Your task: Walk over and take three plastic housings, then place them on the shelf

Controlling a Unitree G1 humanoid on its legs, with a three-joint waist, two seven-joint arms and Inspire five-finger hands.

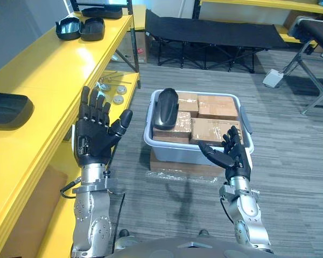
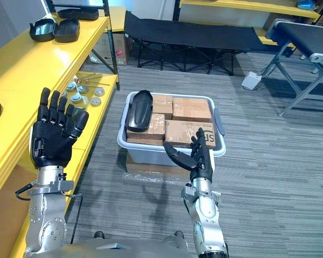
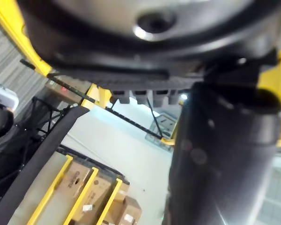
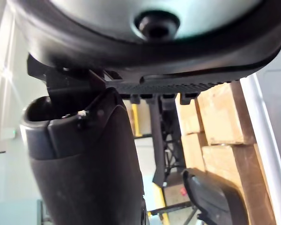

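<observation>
Left hand (image 1: 94, 134) and right hand (image 1: 232, 153) hover spread open, empty. Yellow shelf (image 1: 59, 70) runs along the left. Grey bin (image 1: 175, 152) holds cardboard boxes (image 1: 218, 106) topped by one black plastic housing (image 1: 165, 107), probably the next pickup: reach down and grasp it.

Your yellow shelf (image 1: 48, 75) carries three black housings (image 1: 69, 28) far off and a nearer housing (image 1: 8, 110). On the carpet (image 1: 290, 161) you see a flat carton (image 1: 172, 167) under a grey bin (image 1: 199, 153).
</observation>
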